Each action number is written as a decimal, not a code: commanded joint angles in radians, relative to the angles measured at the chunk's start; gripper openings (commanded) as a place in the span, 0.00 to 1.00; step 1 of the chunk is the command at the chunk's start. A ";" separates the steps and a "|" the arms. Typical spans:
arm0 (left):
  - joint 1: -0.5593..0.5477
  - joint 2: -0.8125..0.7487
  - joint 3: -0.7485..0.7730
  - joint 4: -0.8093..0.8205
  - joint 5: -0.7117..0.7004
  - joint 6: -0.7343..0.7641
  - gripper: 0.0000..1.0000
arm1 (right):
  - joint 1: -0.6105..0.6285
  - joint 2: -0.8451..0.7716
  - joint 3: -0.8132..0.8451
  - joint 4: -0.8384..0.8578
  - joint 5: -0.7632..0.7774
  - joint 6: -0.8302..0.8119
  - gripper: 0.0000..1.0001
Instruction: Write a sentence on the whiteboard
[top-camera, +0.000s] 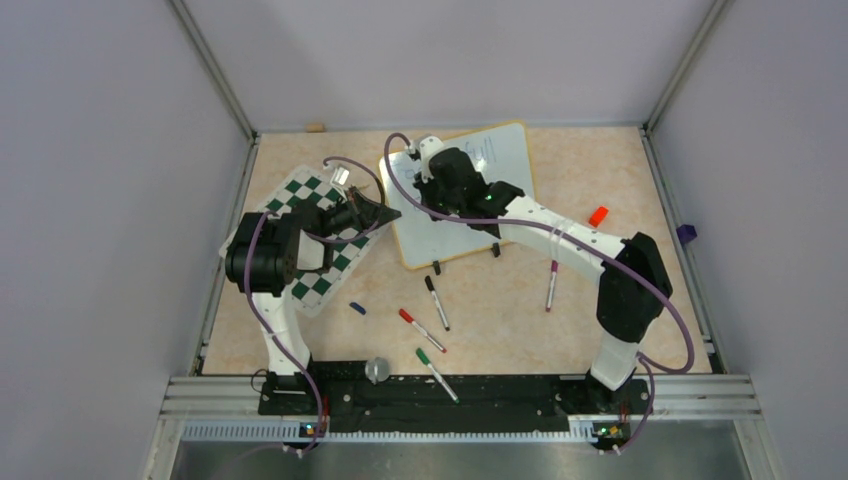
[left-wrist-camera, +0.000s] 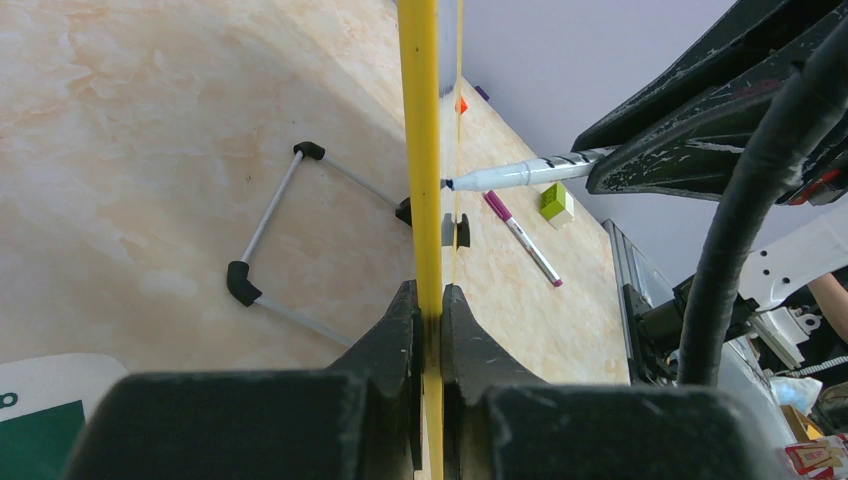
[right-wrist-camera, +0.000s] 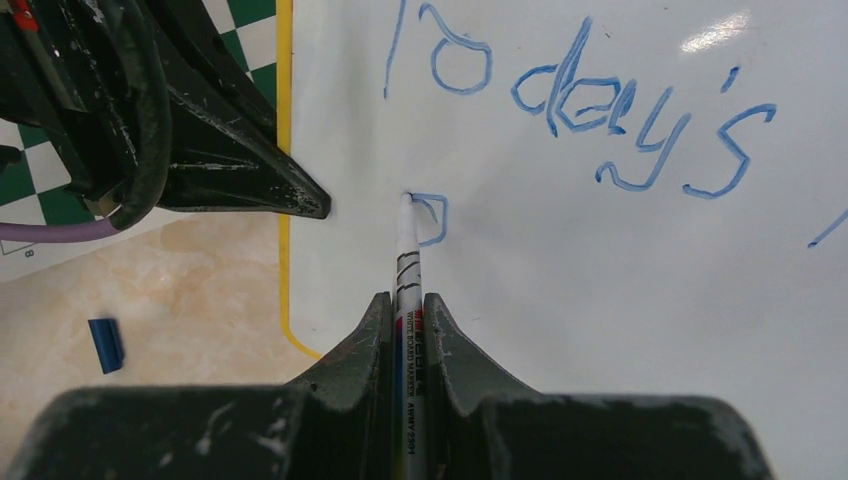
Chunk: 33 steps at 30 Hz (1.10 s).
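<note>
**At the far middle of the table: marker tip on the board, more than one word written**

At the far middle of the table (top-camera: 620, 170) lies the whiteboard (top-camera: 445, 240), turned a little, with its two black clips on the near edge. Just beside its left edge is a green-and-white chequered mat (top-camera: 305, 200).

The left pincer (left-wrist-camera: 430, 300) is clamped on the board's yellow rim, one finger on each face, at the left edge. The right pincer (right-wrist-camera: 405, 305) is closed tight on a white marker (right-wrist-camera: 408, 260), which runs straight out between its fingers. The marker's tip touches the board surface close to the left rim.

The sentence (right-wrist-camera: 580, 110) begins with "Today's" and runs on to the right, in thin blue strokes along the top line. Below the "T" there is a small squarish blue loop (right-wrist-camera: 432, 215), and the marker tip rests at its upper left corner. A short blue stroke shows at the right border of the right wrist view.

On the bare table nearer the arms lie four loose markers: a black-capped one (top-camera: 437, 300), a red-capped one (top-camera: 420, 328), a green-capped one (top-camera: 435, 365) and a purple-capped one (top-camera: 551, 283). A blue cap (top-camera: 357, 308) lies left of them.
</note>
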 joint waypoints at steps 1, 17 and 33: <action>0.005 -0.035 -0.006 0.117 0.016 0.085 0.00 | -0.006 -0.013 0.023 0.042 -0.037 -0.002 0.00; 0.005 -0.032 -0.006 0.117 0.016 0.082 0.00 | -0.064 -0.108 0.009 0.052 -0.002 0.097 0.00; 0.006 -0.033 -0.006 0.117 0.016 0.083 0.00 | -0.072 -0.033 0.079 0.003 0.035 0.085 0.00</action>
